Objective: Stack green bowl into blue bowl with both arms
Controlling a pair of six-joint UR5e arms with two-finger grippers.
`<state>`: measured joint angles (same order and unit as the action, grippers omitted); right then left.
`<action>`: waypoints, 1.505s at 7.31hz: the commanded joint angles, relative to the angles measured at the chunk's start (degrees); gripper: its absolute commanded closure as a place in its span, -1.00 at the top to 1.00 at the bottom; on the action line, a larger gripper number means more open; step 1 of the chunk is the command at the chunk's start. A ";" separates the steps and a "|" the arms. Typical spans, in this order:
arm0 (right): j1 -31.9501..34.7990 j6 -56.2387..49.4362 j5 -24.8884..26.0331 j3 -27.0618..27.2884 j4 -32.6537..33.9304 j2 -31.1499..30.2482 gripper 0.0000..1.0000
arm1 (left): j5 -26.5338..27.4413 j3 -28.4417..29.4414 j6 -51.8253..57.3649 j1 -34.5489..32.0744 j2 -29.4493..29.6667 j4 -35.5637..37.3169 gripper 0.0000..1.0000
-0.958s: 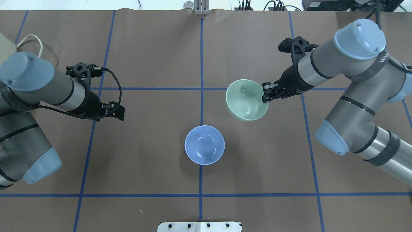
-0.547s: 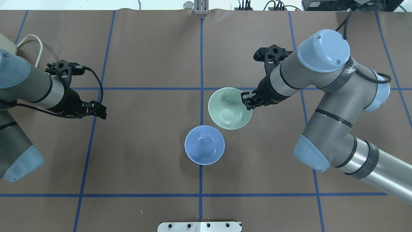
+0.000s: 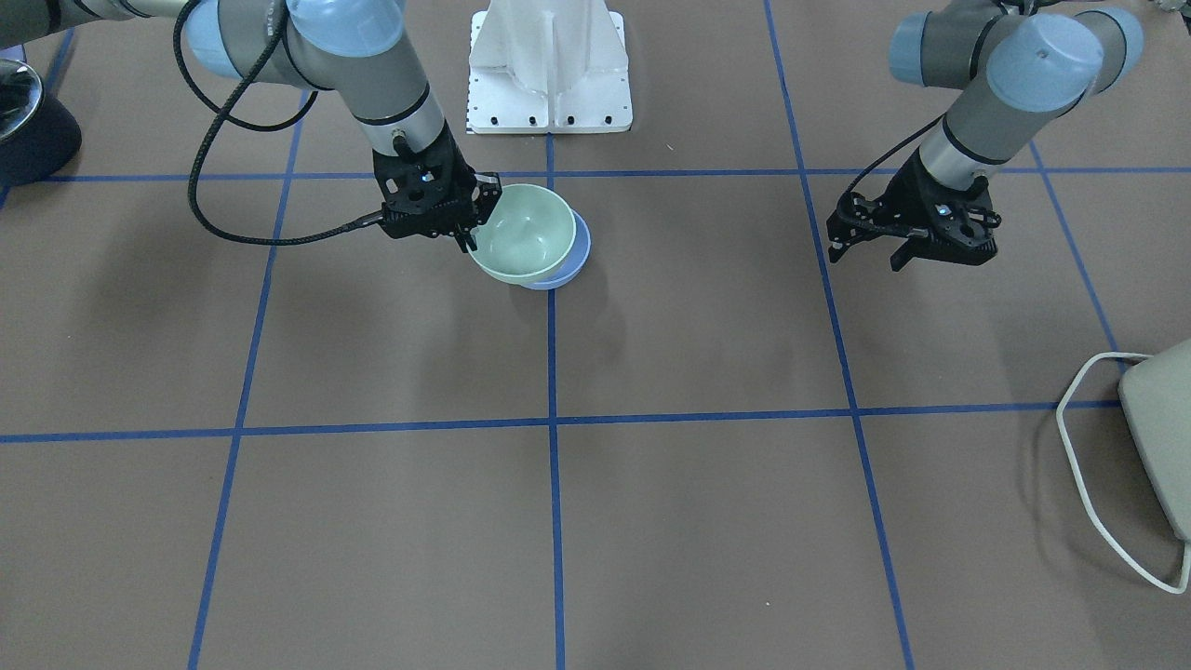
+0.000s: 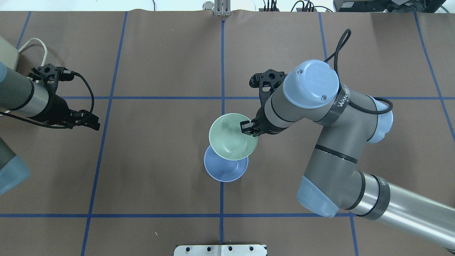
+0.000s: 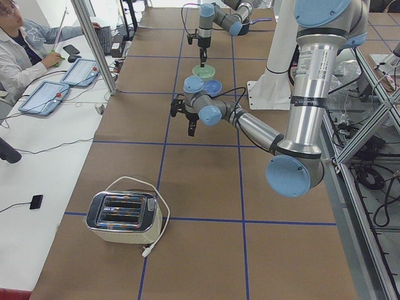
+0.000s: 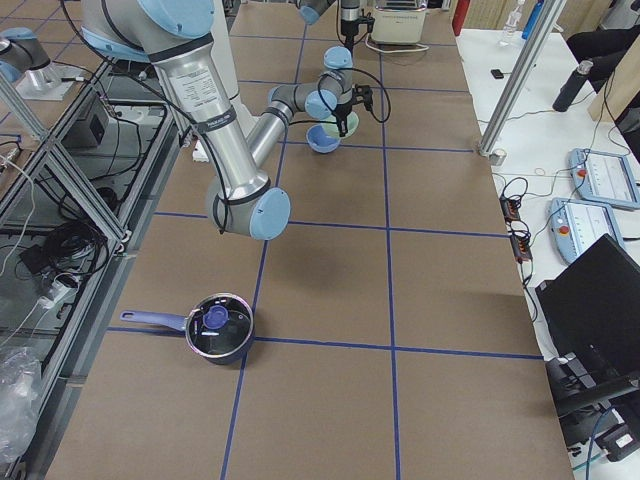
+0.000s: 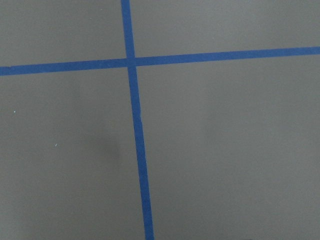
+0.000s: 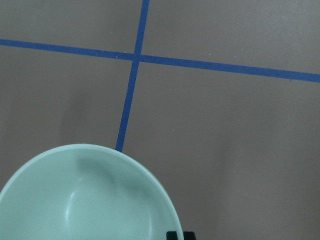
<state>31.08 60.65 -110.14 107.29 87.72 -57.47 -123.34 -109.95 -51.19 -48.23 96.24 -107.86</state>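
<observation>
My right gripper (image 4: 249,128) is shut on the rim of the green bowl (image 4: 231,137) and holds it in the air, partly over the blue bowl (image 4: 225,171). The blue bowl stands on the table near the centre line. In the front-facing view the green bowl (image 3: 521,233) hides most of the blue bowl (image 3: 575,253), and the right gripper (image 3: 473,223) pinches its rim. The right wrist view shows the green bowl (image 8: 85,197) from above. My left gripper (image 4: 90,122) is open and empty, far to the left; it also shows in the front-facing view (image 3: 865,249).
A toaster (image 5: 125,215) with a white cord sits at the table's left end. A black pot (image 6: 215,328) sits near the right end. The white pedestal (image 3: 549,65) stands at the robot's side. Blue tape lines (image 4: 222,64) cross the brown table.
My right arm has carried the green bowl left and toward the robot, until it overlaps the blue bowl. My left arm has drawn back further to the left.
</observation>
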 commanded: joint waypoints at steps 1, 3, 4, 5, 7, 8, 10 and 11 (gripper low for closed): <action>-3.47 0.96 1.86 -0.24 0.17 0.52 -1.00 | 0.03 0.17 0.12 -0.19 -0.35 -0.51 0.78; -3.83 0.96 2.47 -0.33 0.09 0.52 -1.00 | 0.03 0.26 0.12 -0.19 -0.35 -0.51 0.78; -4.10 0.87 3.34 -0.42 0.00 0.60 -1.00 | 0.03 0.26 0.12 -0.19 -0.35 -0.51 0.78; -4.27 0.79 3.44 -0.68 -0.18 0.69 -1.00 | 0.03 0.26 0.12 -0.19 -0.35 -0.51 0.78; -5.32 0.70 5.54 -1.38 -0.35 0.78 -1.00 | 0.03 0.26 0.03 -0.19 -0.35 -0.51 0.78; -5.42 0.61 5.64 -1.39 -0.35 0.78 -1.00 | 0.03 0.26 0.03 -0.19 -0.35 -0.51 0.78; -5.59 0.44 5.81 -1.39 -0.35 0.69 -1.00 | 0.03 0.35 0.03 -0.19 -0.35 -0.51 0.78; -5.94 0.35 6.34 -1.91 -0.35 0.69 -1.00 | 0.03 0.35 0.03 -0.19 -0.35 -0.51 0.78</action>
<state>25.48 61.13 -104.27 105.78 87.37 -56.74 -123.31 -109.63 -51.15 -48.43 95.89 -108.37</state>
